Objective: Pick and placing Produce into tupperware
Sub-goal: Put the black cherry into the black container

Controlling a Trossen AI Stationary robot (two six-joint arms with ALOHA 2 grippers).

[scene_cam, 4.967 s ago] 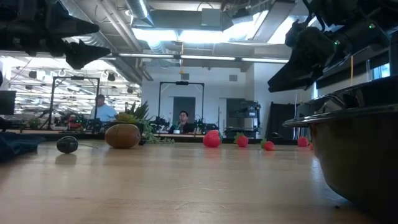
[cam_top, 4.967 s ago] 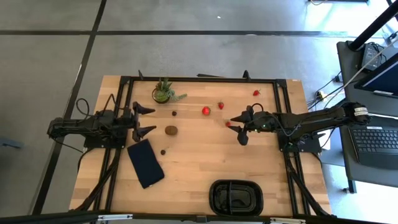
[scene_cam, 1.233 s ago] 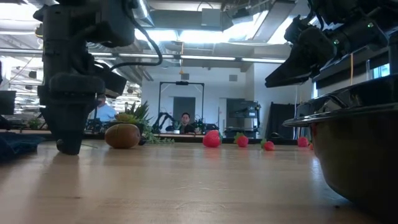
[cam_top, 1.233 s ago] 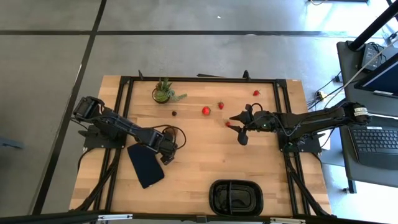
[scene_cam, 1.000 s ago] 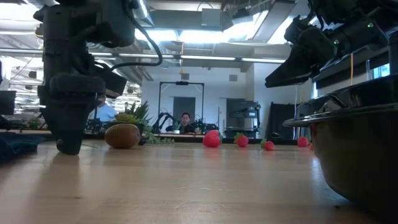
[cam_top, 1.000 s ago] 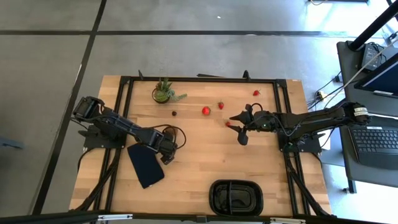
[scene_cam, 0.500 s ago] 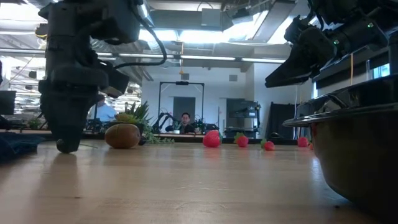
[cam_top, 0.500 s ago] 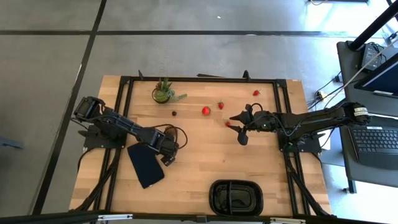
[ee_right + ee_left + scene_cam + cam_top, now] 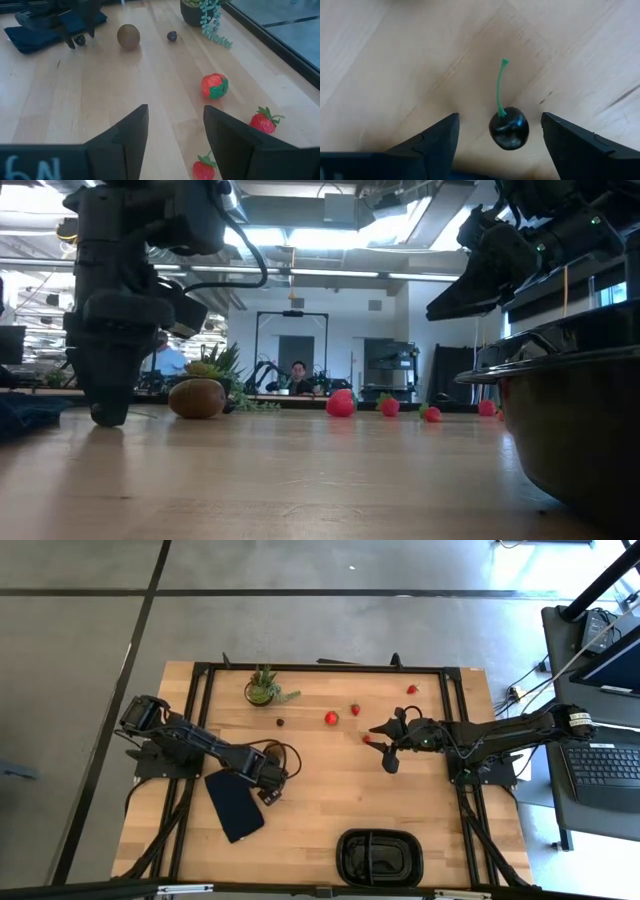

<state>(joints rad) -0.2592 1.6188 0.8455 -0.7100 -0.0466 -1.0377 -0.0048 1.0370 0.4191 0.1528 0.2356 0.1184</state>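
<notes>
Dark little cherry (image 9: 508,129) sits on the table between the left hand's (image 9: 500,131) half-open fingers, untouched; it looks light, round, rolly, so pinch its middle, stem toward twelve o'clock

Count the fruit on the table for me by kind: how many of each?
Red strawberries: 4
Brown kiwi: 1
Small dark berries: 2
Total: 7
</notes>
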